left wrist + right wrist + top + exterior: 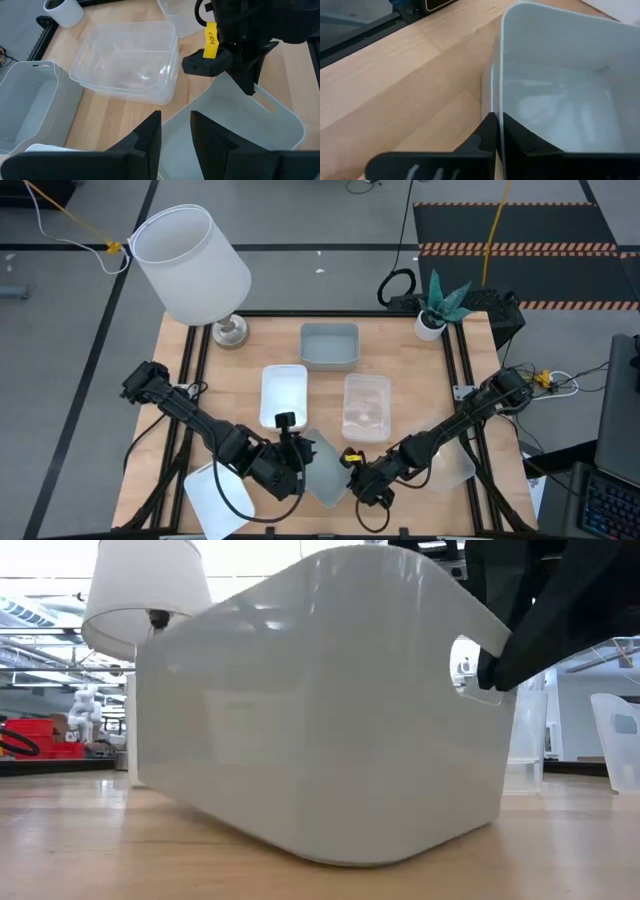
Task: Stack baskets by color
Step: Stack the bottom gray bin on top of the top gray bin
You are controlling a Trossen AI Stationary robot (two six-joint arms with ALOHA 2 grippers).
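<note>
A grey-blue basket [330, 710] fills the low view, tilted, one bottom edge on the wooden table [90, 840] and the other lifted. Its plastic wall is smooth and faintly glossy, with rounded corners and an oval handle hole near the rim. It blocks most of the table behind it.

Going left to right in the high view: a white basket [215, 498] lies at the front left corner, partly under the left arm and cut off by the frame's lower edge. The left gripper [292, 448] hovers above the tilted basket's left side. Its wrist view shows two dark fingers [145, 142] apart with nothing between them. Behind it a white basket [283, 394] stands upright, and farther back a grey-blue basket [329, 346].

The tilted basket [325, 470] lies near the front edge, between the two grippers. The right gripper [362, 480] is at its right rim, jaws pressed together on the thin wall, as its wrist view shows [496, 131].

Right of centre are clear baskets [366, 407], nested, how many is hard to tell. Another clear basket [455, 465] lies partly under the right arm.

A white lampshade [190, 265] stands at the back left, a potted plant [436, 308] at the back right.
</note>
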